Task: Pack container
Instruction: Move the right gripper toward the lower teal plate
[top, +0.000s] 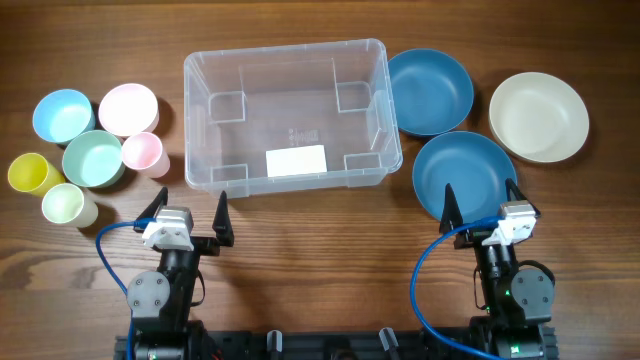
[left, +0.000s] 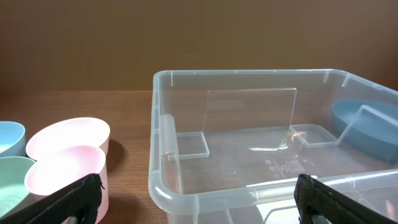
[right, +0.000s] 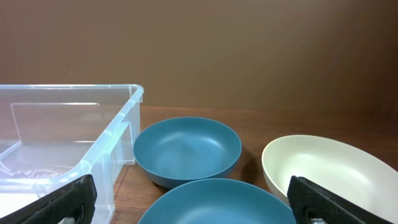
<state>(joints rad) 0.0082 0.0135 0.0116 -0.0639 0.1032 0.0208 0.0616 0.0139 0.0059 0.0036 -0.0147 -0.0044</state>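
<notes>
The container (top: 285, 52) is seen standing upright on the wooden worktop (top: 320, 270), at the middle of the far half, with nothing inside it. A white label (top: 296, 160) is stuck to its base near the front wall; no writing can be made out on it. In the left wrist view, small moulded marks (left: 283, 165) are seen on the clear base, too small to be read.

To the left of the container a group of smaller vessels is set close together: a light blue bowl (top: 63, 115), a pink bowl (top: 128, 108), a green bowl (top: 93, 158), a pink cup (top: 142, 153), a yellow cup (top: 35, 174) and a pale cream cup (top: 66, 204). To its right, two dark blue bowls are placed, one (top: 429, 90) just beside the right wall and one (top: 464, 175) nearer the arms, with a cream bowl (top: 538, 115) further right.

The left claw (top: 186, 207) is held released, its fingers spread wide and nothing between them, in front of the container's left front corner. The right claw (top: 480, 195) is likewise spread wide and empty; in the overhead view its fingertips overlap the near rim of the nearer dark blue bowl.
</notes>
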